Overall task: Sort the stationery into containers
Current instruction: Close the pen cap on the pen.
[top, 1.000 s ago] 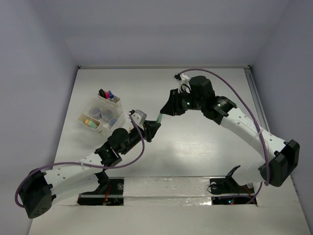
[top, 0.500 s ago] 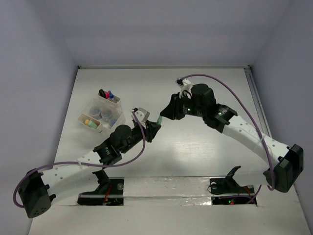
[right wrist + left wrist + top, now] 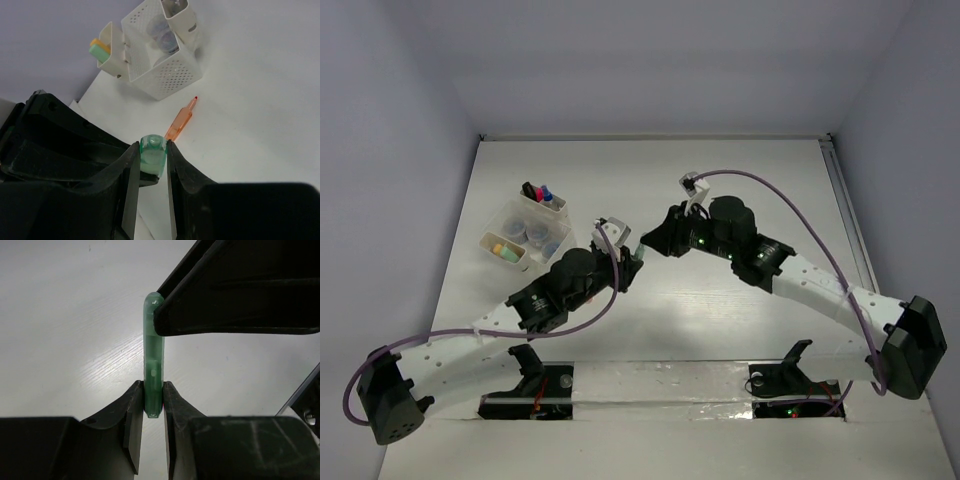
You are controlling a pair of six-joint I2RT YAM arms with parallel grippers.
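1. Green highlighter (image 3: 152, 347): held clear of the table (image 3: 720, 190), near its middle, bridging the gap between the two arms, to the right of the bins.
2. Left gripper (image 3: 153, 392): jaws almost together, pinching one end of the green highlighter.
3. Right gripper (image 3: 152, 154): jaws a narrow gap apart, clamped on the opposite end. Both grippers have hold of it at once.
4. Orange pen (image 3: 181, 120): lies flat on the table below the left gripper, tip toward the bins, near them but apart.
5. Bins (image 3: 510, 222): white cluster on the left side of the table.
   - Far bin: a pink-black marker (image 3: 530, 190) and a blue-capped marker (image 3: 546, 194).
   - Middle bin: round jars (image 3: 535, 233).
   - Near-left bin: pale green and orange pieces (image 3: 503, 249).
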